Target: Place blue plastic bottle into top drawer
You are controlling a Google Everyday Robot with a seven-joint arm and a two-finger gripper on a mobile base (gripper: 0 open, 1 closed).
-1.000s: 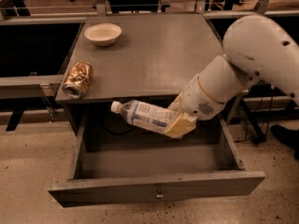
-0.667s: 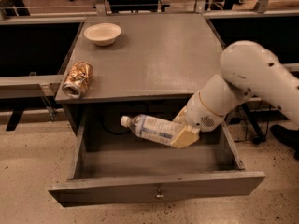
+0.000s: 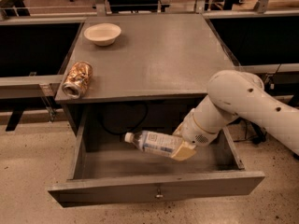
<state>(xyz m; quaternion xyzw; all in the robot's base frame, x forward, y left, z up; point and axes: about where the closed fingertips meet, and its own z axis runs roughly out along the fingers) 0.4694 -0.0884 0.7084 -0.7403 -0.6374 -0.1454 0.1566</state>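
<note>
**One second's descent puts the bottle inside the drawer**

One second ago the blue plastic bottle hung level with the shadowed gap under the cabinet top. It has since dropped steadily and now lies nearly horizontal within the walls of the open top drawer, white cap pointing left and tipped a little upward. The gripper is low in the drawer's right half, its pale fingers closed around the bottle's base end. The white arm reaches in over the right wall.

I judge that carrying is all but done and only the last lowering and release remain. Whether the bottle already touches the drawer floor cannot be told.

Bare floor lies to the left and front of the bottle, so it has room to settle and roll a little. The tight side is the right, where the wrist sits close to the side wall, with the overhanging cabinet edge just above. Withdrawing probably means coming up and forward. The crushed can and the white bowl sit on top, well apart from this.
</note>
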